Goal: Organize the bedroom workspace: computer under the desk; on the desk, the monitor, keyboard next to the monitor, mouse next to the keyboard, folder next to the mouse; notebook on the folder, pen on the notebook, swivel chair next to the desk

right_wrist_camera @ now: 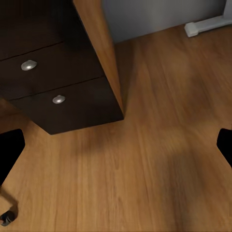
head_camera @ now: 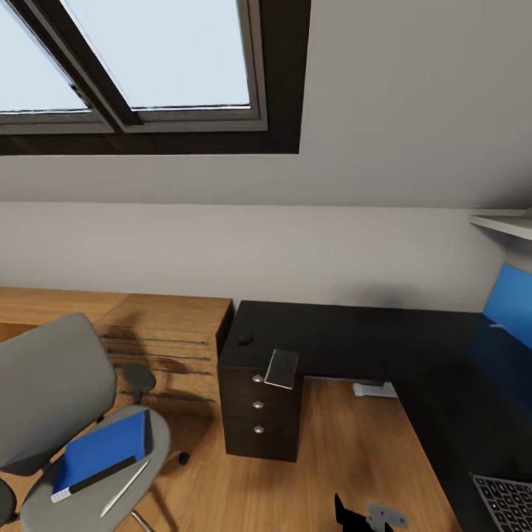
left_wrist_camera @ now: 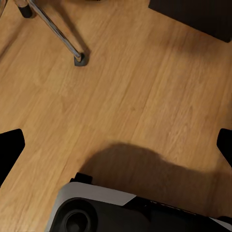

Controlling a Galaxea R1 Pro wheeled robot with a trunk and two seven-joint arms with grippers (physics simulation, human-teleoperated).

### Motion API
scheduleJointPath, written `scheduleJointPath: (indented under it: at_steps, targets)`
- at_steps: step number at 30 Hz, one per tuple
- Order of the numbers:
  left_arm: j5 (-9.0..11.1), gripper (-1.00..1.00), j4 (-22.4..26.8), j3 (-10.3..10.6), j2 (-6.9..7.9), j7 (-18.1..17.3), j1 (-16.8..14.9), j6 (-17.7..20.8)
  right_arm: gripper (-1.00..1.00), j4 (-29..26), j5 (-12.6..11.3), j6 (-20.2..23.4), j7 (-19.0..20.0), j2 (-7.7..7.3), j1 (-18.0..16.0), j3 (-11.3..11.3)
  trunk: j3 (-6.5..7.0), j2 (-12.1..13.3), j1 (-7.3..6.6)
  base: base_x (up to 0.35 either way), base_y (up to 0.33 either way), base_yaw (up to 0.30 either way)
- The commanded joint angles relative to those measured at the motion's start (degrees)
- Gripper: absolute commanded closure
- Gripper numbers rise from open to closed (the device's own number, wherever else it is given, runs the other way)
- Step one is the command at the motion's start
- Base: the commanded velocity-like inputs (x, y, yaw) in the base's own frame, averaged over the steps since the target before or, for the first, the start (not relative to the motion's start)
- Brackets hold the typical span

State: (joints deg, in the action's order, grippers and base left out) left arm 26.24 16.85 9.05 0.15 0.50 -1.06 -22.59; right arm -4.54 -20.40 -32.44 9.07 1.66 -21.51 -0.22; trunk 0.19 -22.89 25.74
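The grey swivel chair [head_camera: 52, 391] stands at the lower left, away from the black desk [head_camera: 355, 332]. On its seat lie the blue folder [head_camera: 103, 449] and, beside it, the pale pen [head_camera: 125, 488]. The small black mouse [head_camera: 245, 339] sits on the desk's left end. A small flat rectangle that looks grey, perhaps the notebook [head_camera: 281, 368], lies on the desk edge above the drawers. A corner of the keyboard [head_camera: 506, 502] shows at the bottom right. The monitor is partly in view. My left gripper [left_wrist_camera: 116, 145] and right gripper [right_wrist_camera: 116, 145] hang open over the floor, holding nothing.
A light wooden dresser [head_camera: 162, 332] stands against the wall left of the desk's drawer unit [head_camera: 258, 414]. A blue monitor screen [head_camera: 510, 303] is at the right. A white strip [head_camera: 373, 389] lies on the floor under the desk. A chair leg with castor [left_wrist_camera: 79, 59] is near my base [left_wrist_camera: 96, 212].
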Motion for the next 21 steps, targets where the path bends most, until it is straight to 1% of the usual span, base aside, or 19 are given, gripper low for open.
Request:
scheduleJointPath:
  at_steps: [1,8,15,21]
  targets:
    - [0.6,-1.00,-0.1,0.4,0.03,0.0,0.0,-0.3,-1.00,0.1,-0.6,-0.2,0.5,0.00,0.0,0.0,-0.02,0.0,0.04,0.220,0.000,0.108]
    - [0.6,-1.00,-0.1,0.4,0.03,0.0,0.0,-0.3,-1.00,0.1,-0.6,-0.2,0.5,0.01,0.0,0.0,-0.02,0.0,0.04,0.104,0.000,0.197]
    - [0.6,-1.00,-0.1,0.4,0.03,0.0,0.0,-0.3,-1.00,0.1,-0.6,-0.2,0.5,-0.05,0.0,0.0,-0.02,0.0,0.04,0.022,0.000,0.235]
    - [0.6,-1.00,-0.1,0.4,0.03,0.0,0.0,-0.3,-1.00,0.1,-0.6,-0.2,0.5,-0.11,0.0,-0.1,-0.06,0.0,0.04,0.005,0.000,0.142]
